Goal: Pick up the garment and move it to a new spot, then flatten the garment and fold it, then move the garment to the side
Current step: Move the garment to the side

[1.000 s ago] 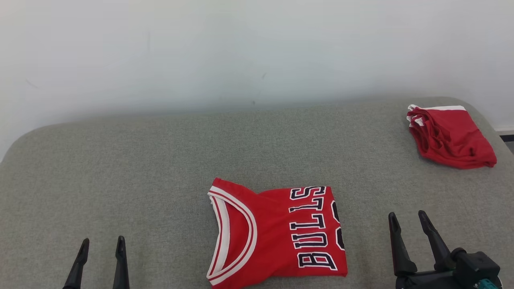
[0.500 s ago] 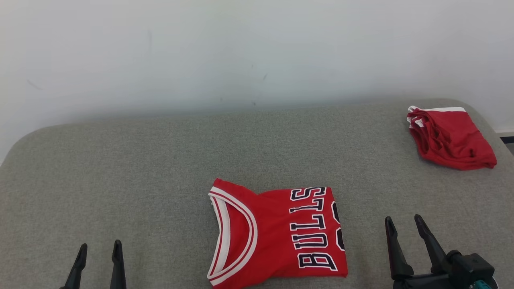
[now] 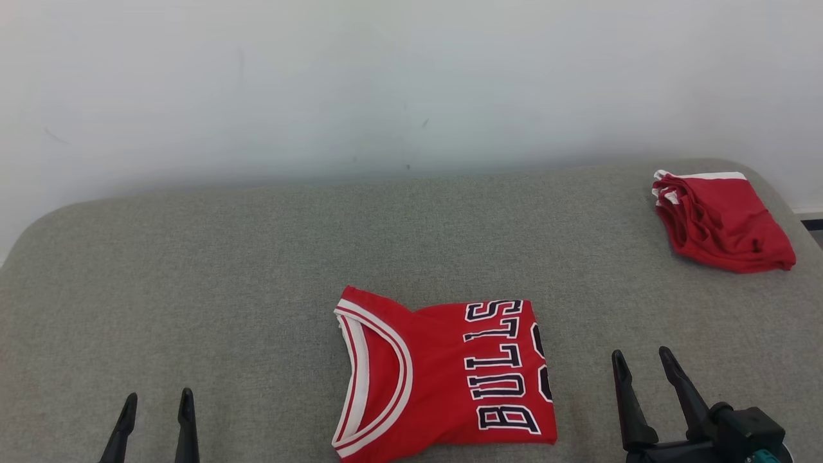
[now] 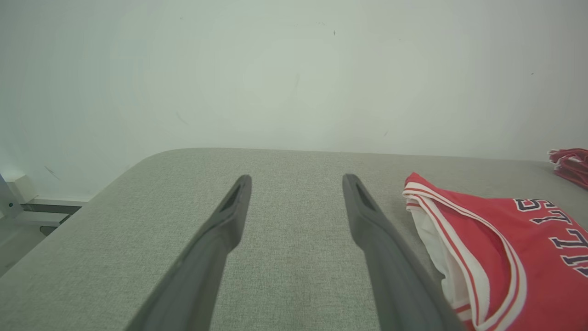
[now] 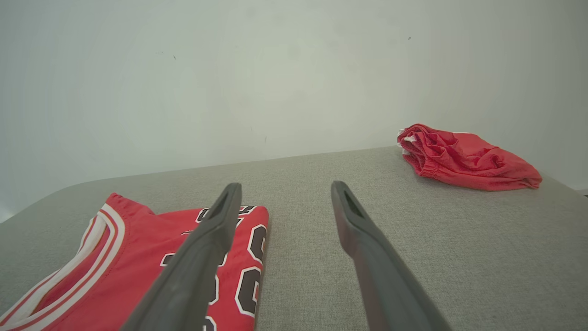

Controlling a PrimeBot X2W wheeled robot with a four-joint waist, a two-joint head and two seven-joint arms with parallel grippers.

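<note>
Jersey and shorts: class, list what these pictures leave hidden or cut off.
- Jersey number: in the head view, wrapped round the right fold; in the right wrist view, partly behind a finger of the right gripper.
- Jersey's lettered end: left wrist view, cut by the right edge.
- Red shorts: left wrist view, mostly cut by the right edge.

The garment is showing red fabric, white-and-red striped neck trim and dark lettering, possibly navy or black, outlined in white. The second garment is showing red with a white band. The tabletop is presenting flecked grey weave. The left hand and right hand are appearing dark grey.
</note>
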